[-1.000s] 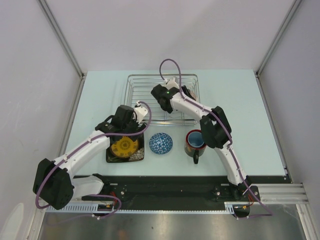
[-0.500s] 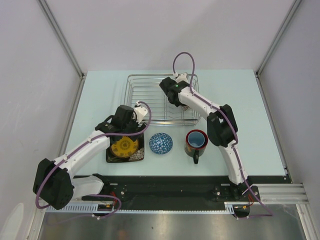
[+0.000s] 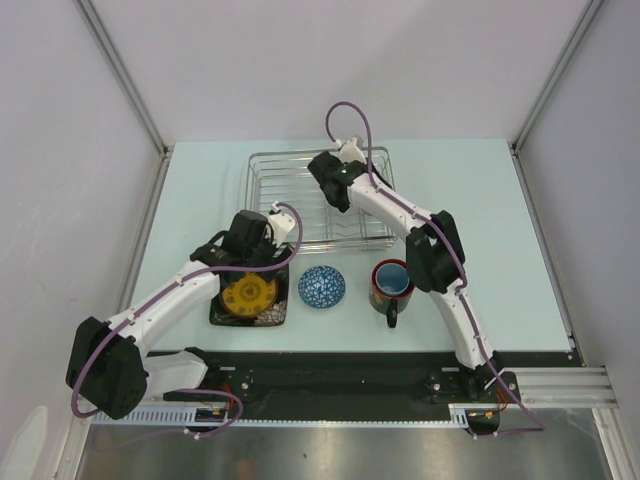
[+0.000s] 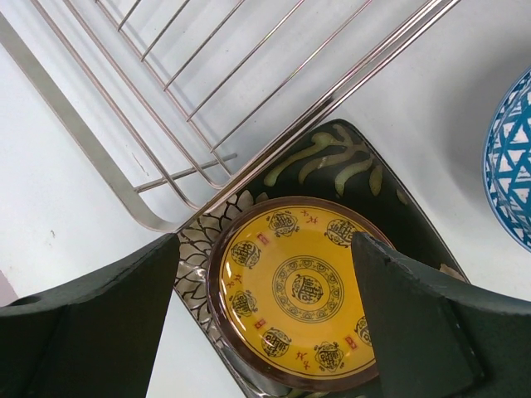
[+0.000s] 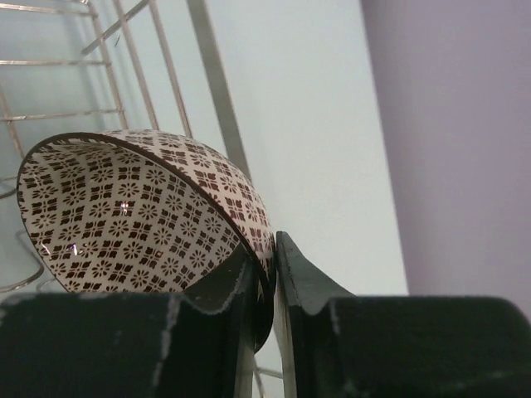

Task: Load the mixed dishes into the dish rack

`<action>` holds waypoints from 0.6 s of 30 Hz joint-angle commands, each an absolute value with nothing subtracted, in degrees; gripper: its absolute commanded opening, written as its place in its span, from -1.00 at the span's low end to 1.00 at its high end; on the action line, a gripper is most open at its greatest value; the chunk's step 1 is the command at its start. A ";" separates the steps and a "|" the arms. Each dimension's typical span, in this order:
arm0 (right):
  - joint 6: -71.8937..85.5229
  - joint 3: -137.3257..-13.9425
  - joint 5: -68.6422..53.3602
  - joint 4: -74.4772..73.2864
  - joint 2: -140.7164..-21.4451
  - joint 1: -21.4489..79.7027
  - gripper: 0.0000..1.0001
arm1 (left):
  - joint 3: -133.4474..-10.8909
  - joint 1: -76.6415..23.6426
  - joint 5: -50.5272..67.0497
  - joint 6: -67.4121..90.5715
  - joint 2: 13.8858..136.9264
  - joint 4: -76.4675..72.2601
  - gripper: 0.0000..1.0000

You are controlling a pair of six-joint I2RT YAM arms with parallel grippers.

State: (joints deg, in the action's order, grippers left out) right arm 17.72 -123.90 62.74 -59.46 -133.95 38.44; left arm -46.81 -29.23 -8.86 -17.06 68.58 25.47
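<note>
Brown-patterned bowl (image 5: 141, 215), tilted above the wires of the dish rack (image 3: 280, 195) at 12 o'clock on the desk (image 3: 490, 240), is clamped by its rim in the right pincer (image 5: 270, 274), while at the rack's 7 o'clock the left pincer (image 4: 265, 249) hangs released over the yellow plate (image 4: 303, 290).

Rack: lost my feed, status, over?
Right jaws shut on brown bowl, over rack. Left jaws open above yellow plate. No obstruction seen.
</note>
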 commanded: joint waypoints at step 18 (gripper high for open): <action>-66.30 -113.39 86.83 40.00 -140.80 38.67 -1.00 | -48.43 -28.39 -9.93 -19.42 66.01 27.42 0.80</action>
